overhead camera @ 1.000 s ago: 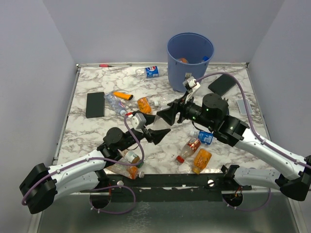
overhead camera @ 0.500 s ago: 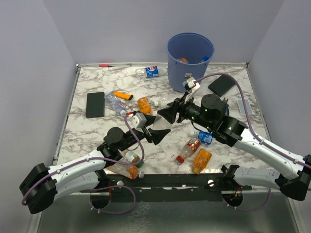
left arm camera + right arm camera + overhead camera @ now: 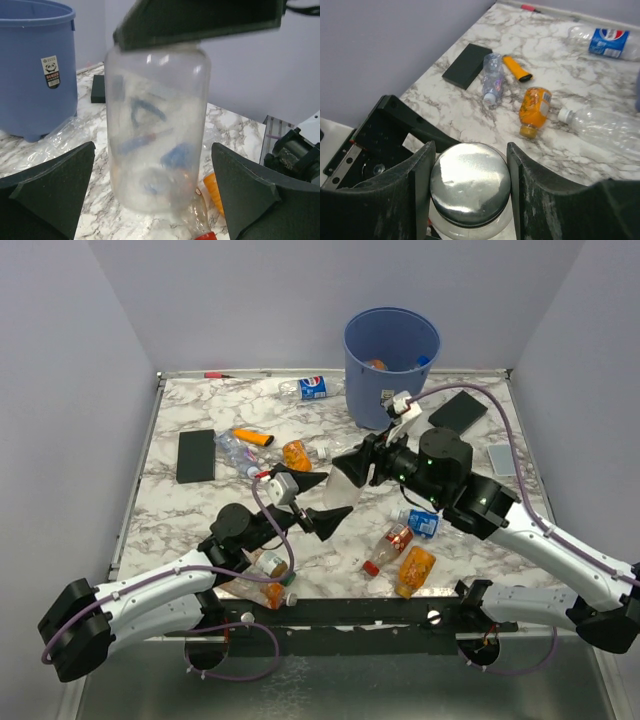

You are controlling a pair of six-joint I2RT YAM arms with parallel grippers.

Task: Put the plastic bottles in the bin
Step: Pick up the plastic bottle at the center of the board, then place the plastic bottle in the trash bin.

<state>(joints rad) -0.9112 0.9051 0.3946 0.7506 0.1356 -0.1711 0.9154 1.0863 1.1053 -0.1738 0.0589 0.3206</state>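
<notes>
My right gripper (image 3: 470, 186) is shut on the silver cap (image 3: 470, 180) of a wide clear plastic bottle (image 3: 340, 490) and holds it upright over the table's middle. In the left wrist view this bottle (image 3: 157, 125) hangs between my left gripper's open fingers (image 3: 45, 190), and the left gripper (image 3: 318, 502) does not touch it. The blue bin (image 3: 392, 350) stands at the far edge, also seen in the left wrist view (image 3: 35, 65). Other bottles lie around: a Pepsi one (image 3: 313, 388), an orange one (image 3: 297, 456), a red-labelled one (image 3: 390, 545).
Black slabs lie at the left (image 3: 196, 455) and at the right near the bin (image 3: 458, 412). An orange-handled tool (image 3: 253, 437) lies by a clear bottle (image 3: 232, 450). More bottles lie at the near edge (image 3: 415, 570) and under the left arm (image 3: 270, 575).
The right arm has shifted slightly up and back with the clear bottle in its grip. The left gripper has edged a little and has opened wider, letting go of the bottle.
</notes>
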